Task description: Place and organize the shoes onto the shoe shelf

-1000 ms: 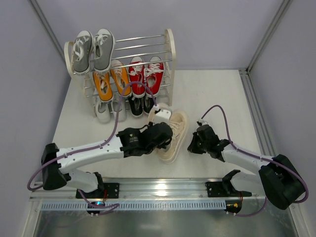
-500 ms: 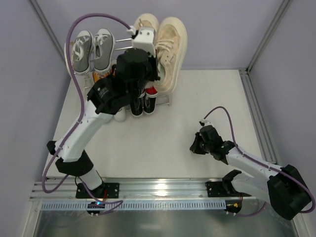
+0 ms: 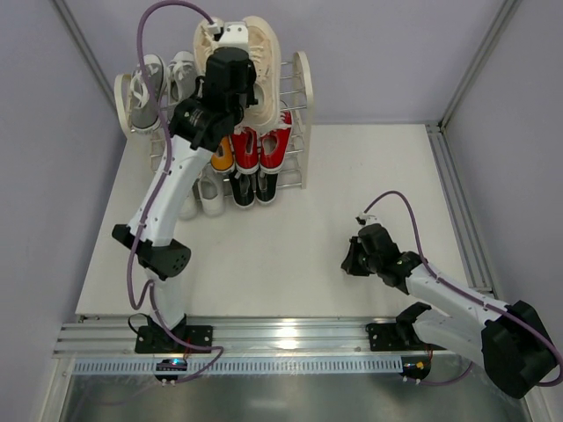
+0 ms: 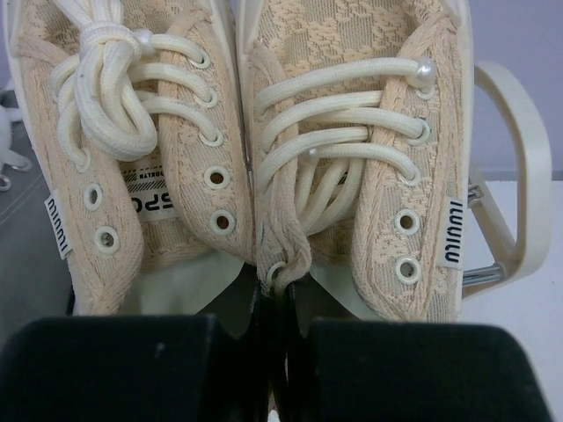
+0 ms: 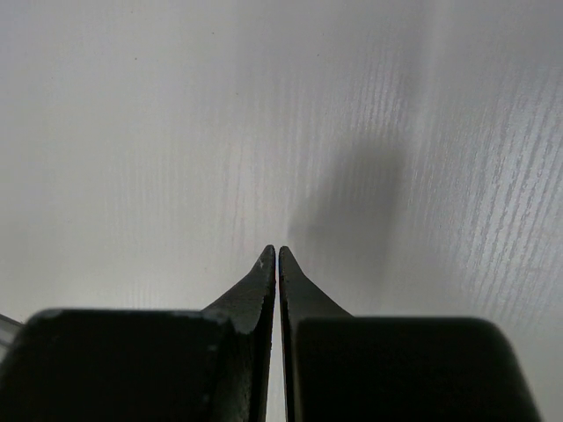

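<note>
while the beige shoes (image 3: 262,66) hang over the top right rods of the shelf (image 3: 304,105), beside the grey pair (image 3: 145,92), the left gripper (image 4: 280,286) pinches their inner edges together; the right gripper (image 5: 277,257), jaws pressed together, sits over bare table (image 3: 369,176), well apart.

The beige shoes (image 4: 378,202) are coarse woven cloth with thick matt laces (image 4: 343,77). The frame of the shoe shelf (image 4: 521,167) looks like smooth matt plastic, its rods (image 4: 482,275) shiny metal. The table (image 5: 158,132) shows faint wood grain.
</note>
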Tool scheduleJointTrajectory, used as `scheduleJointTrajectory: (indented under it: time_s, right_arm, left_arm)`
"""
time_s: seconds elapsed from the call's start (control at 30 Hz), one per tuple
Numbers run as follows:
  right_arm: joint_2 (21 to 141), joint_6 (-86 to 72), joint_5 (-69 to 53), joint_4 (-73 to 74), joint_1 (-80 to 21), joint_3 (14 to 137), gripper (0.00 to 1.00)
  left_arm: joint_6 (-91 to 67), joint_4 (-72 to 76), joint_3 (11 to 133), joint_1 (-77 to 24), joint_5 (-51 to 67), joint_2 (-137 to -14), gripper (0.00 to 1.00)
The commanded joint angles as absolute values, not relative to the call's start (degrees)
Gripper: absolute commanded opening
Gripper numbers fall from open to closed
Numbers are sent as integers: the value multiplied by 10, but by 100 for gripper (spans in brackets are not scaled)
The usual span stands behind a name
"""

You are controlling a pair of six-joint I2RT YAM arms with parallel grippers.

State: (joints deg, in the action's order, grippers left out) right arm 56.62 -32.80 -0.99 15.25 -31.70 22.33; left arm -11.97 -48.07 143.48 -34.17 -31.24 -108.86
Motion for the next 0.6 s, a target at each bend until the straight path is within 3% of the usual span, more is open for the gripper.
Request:
scheduleJointTrajectory:
  time_s: [0.0,0.57]
  right_arm:
    - [566,-313,-8,142,-313,246,4]
    - [589,-282,-60,96,-274,227,4]
  left_arm:
    - [-116,-362,1475,-336,-292,-1078,0]
    - [-144,-323,1502,-314,-297,-1131,0]
